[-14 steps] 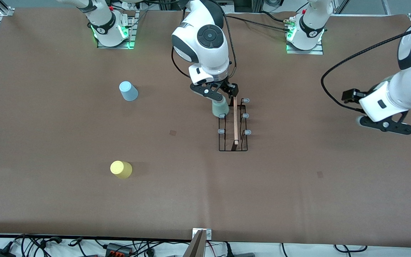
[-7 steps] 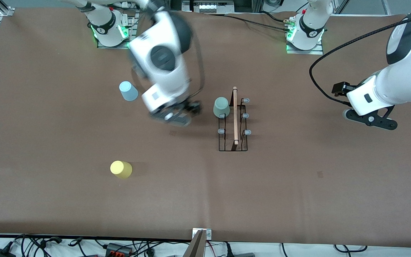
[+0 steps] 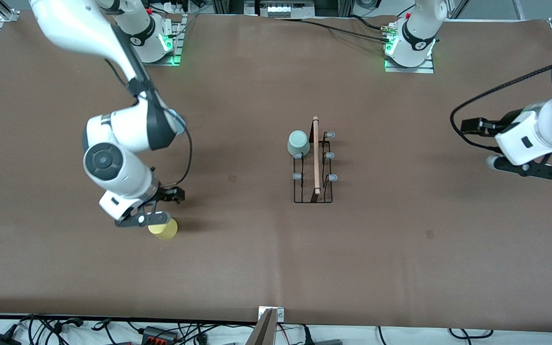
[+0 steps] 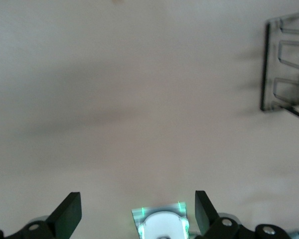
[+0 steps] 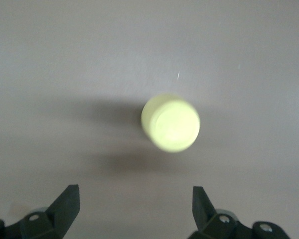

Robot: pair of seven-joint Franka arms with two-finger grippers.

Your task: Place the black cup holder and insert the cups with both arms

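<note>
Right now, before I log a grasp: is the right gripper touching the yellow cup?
Apart. The right wrist view shows the yellow cup on the table with bare table between it and the open right gripper.

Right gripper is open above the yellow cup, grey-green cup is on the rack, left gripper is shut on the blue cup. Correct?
Not the last part. The left gripper is open and empty over bare table toward the left arm's end, as the left wrist view shows. The right gripper is open above the yellow cup, and the grey-green cup is on the black cup holder.
</note>
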